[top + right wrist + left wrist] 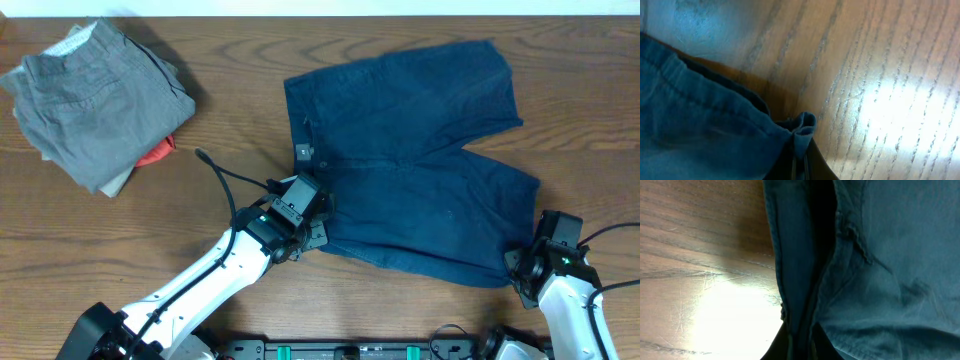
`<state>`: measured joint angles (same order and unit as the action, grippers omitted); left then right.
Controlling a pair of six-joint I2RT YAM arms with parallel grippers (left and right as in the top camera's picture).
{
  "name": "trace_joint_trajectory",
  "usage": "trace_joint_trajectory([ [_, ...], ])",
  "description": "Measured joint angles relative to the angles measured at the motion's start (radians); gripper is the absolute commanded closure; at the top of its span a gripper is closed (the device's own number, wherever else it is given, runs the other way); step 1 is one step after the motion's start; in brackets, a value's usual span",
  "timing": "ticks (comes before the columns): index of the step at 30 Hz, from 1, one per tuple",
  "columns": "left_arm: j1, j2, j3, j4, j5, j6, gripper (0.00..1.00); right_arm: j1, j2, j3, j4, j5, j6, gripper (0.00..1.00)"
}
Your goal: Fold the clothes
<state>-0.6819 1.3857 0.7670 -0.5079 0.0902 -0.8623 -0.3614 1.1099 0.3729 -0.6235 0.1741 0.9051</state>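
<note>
The dark navy blue shorts (pixel 410 160) lie spread flat on the wooden table, waistband at the left, two legs pointing right. My left gripper (pixel 312 222) is shut on the near corner of the waistband (pixel 795 280), whose edge runs between the dark fingers in the left wrist view. My right gripper (pixel 522 268) is shut on the hem corner of the near leg; the pinched fold of cloth (pixel 802 131) shows in the right wrist view. Both grips sit low at the table.
A folded pile of grey-khaki shorts (pixel 95 100) lies at the back left, with a small orange-red garment (pixel 155 154) sticking out beneath it. Bare wood (pixel 100 250) lies between the pile and my left arm.
</note>
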Motion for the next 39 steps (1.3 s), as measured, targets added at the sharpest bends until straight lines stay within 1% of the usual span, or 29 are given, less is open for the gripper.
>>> trace_joint_trajectory([
  [3,0.000,-0.001,0.000,-0.019,-0.002,0.008,0.94,0.000,0.010,0.025,-0.046,-0.053,-0.074,0.99],
  [7,0.001,-0.027,0.004,-0.071,-0.012,0.048,0.94,0.000,0.031,0.115,-0.216,-0.141,-0.167,0.99],
  [10,0.001,-0.080,0.018,-0.103,-0.012,0.076,0.94,0.000,0.029,0.269,-0.351,-0.175,-0.241,0.99],
  [15,0.001,-0.211,0.058,-0.155,-0.012,0.119,0.94,0.000,0.010,0.526,-0.485,-0.198,-0.322,0.99],
  [21,0.001,-0.376,0.092,-0.211,-0.012,0.138,0.94,0.000,-0.015,0.735,-0.575,-0.204,-0.405,0.99],
  [25,0.005,-0.472,0.099,-0.213,-0.020,0.137,0.94,0.000,-0.021,0.826,-0.526,-0.225,-0.478,0.99],
  [29,0.043,-0.495,0.105,-0.198,-0.032,0.116,0.94,0.021,-0.020,0.851,-0.375,-0.300,-0.536,0.99],
  [34,0.135,-0.422,0.111,-0.135,-0.043,0.098,0.94,0.100,0.034,0.854,-0.180,-0.363,-0.570,0.99],
  [39,0.239,-0.282,0.113,-0.040,-0.045,0.096,0.94,0.189,0.178,0.856,-0.005,-0.376,-0.584,0.99],
])
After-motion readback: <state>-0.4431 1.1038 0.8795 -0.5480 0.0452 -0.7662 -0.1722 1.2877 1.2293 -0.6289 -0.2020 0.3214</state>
